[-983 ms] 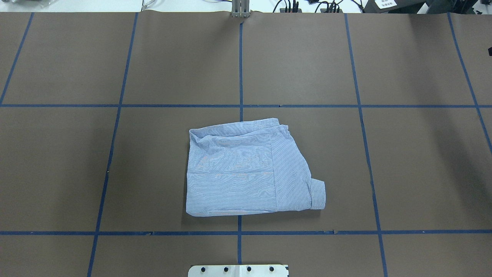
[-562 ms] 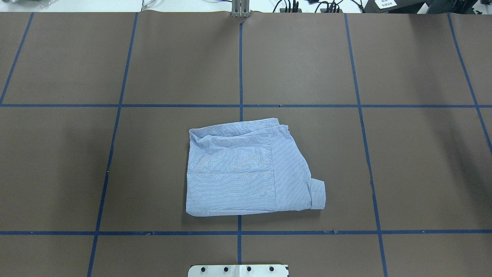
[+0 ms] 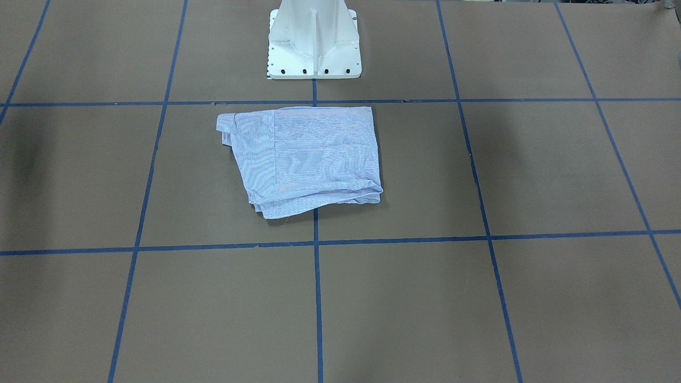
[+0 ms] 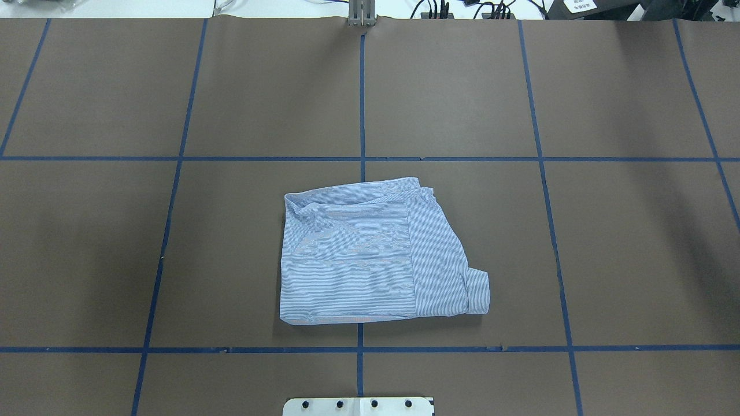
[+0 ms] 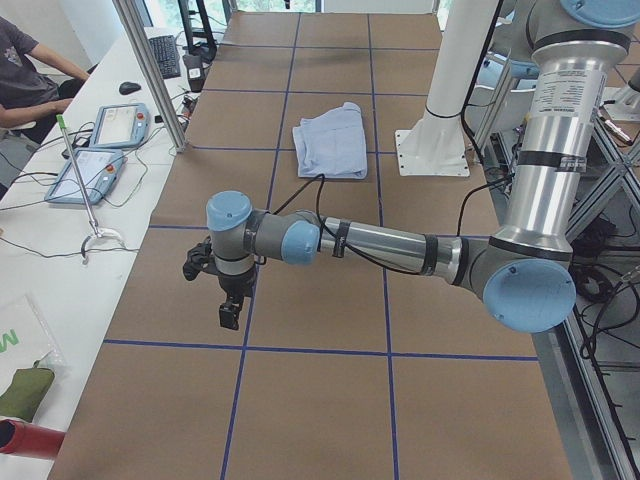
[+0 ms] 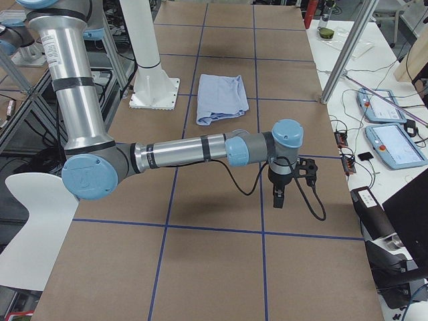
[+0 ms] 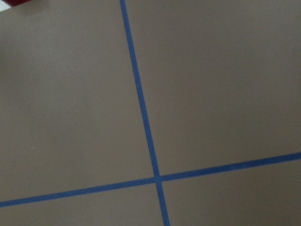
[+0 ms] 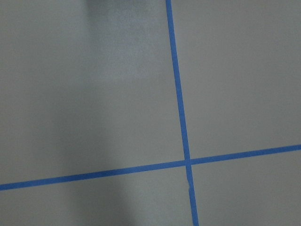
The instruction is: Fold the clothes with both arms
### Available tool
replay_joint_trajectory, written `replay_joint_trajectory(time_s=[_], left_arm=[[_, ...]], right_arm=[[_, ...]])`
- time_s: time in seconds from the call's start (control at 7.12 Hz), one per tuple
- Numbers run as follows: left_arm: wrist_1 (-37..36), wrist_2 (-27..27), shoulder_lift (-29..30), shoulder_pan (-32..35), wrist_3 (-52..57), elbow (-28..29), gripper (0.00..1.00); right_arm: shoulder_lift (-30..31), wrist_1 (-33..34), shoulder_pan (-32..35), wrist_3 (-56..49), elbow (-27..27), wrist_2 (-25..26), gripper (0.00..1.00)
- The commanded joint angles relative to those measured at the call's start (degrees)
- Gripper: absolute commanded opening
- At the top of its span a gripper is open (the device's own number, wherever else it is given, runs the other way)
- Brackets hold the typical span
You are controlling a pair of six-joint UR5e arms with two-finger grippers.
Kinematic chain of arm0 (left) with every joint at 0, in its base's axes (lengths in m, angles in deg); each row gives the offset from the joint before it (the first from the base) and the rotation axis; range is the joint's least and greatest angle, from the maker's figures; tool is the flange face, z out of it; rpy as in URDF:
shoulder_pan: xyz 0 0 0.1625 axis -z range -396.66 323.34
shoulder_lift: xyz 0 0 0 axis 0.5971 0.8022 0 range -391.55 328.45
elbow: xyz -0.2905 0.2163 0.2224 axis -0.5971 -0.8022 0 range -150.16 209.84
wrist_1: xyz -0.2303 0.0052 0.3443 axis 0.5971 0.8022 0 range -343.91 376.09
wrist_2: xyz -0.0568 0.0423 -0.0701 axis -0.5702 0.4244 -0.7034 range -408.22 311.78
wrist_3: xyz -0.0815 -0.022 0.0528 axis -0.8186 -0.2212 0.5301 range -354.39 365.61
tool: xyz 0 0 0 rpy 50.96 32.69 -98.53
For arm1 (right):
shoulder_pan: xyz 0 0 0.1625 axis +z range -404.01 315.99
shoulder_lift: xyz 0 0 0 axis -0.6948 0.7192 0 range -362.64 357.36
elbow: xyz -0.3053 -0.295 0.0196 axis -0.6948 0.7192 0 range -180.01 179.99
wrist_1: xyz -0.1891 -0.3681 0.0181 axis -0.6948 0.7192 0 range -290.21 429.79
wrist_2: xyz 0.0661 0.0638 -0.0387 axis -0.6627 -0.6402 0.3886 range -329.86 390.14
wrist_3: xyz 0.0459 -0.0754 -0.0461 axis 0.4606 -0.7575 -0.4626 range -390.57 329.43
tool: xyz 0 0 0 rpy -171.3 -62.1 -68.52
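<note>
Light blue, finely striped folded shirt [image 4: 370,254] lies flat on the brown paper-covered table [image 4: 636,260], near the white pedestal base [image 3: 314,48] and across the centre blue tape line [image 4: 362,115]. Collar, buttons and pocket are hidden in the folds. One cuff [image 4: 478,292] sticks out. Only the side views show the left gripper [image 5: 230,318] and right gripper [image 6: 278,199], above bare paper well apart from the shirt. Cannot tell whether their fingers are spread or together. No writing is readable.

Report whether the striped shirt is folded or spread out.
Folded. The shirt lies as a compact layered block, stacked layers showing along one side, one cuff poking out at a corner.
</note>
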Motion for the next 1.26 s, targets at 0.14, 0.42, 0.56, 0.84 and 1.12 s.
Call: replay_joint_trajectory(time_s=[0.14,0.42,0.56,0.84,1.12], left_arm=[[-3.8,-6.5,-2.0,4.3,2.7,1.5,1.0],[-3.8,-6.4,-2.3,4.3,8.2,2.6,1.0],[-3.9,-6.4,-2.4,4.3,8.3,2.7,1.0],[-3.8,-6.5,-3.2,4.3,8.2,2.4,1.0],[-3.8,-6.5,-3.2,4.2,8.1,2.5,1.0]], right_arm=[[4.0,8.0,2.7,-1.8,-3.3,-7.5,1.0],[8.0,7.9,4.8,-12.3,-3.1,-8.0,1.0],[10.2,7.1,4.8,-13.6,-3.2,-7.8,1.0],[13.3,3.0,4.8,-14.3,-2.9,-7.9,1.0],[13.5,2.6,4.8,-14.4,-1.6,-7.9,1.0]])
